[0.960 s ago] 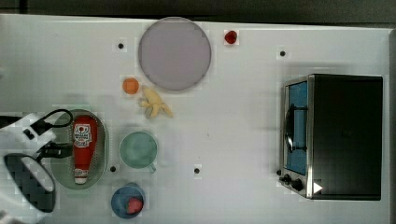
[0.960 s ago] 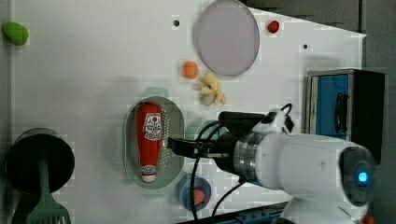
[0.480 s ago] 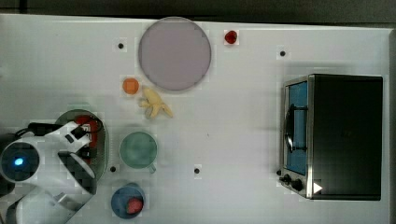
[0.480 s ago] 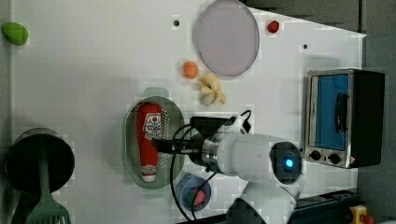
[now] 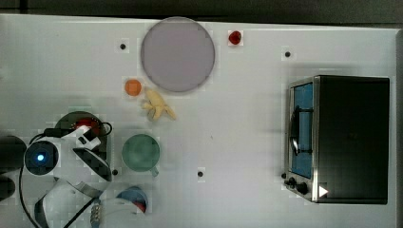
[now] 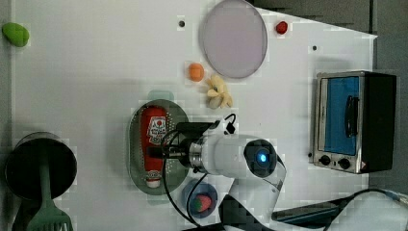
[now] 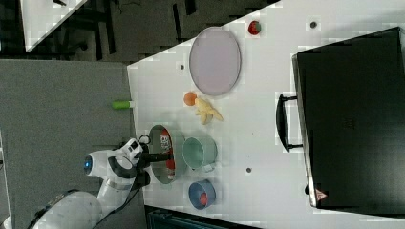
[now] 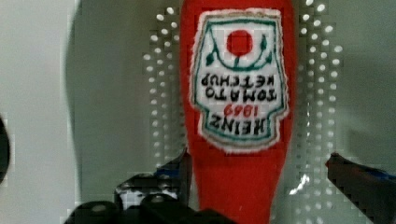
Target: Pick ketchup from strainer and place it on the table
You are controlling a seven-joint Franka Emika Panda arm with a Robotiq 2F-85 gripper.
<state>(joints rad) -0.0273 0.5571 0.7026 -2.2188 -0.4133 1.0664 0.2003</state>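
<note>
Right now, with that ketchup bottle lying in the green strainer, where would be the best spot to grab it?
Probably across its red body just below the label, coming straight down from above. The ketchup lies flat in the strainer, so its two long sides are exposed and it narrows toward the cap. In the wrist view the open gripper already has one finger on each side of that narrowing part.

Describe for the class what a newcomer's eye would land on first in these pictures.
First, the red ketchup lying in the pale green strainer, with the white arm's open pincer straddling its narrower end. Next, the big grey plate at the top view's upper middle. Then the dark toaster oven with its blue door at the top view's right.
</note>
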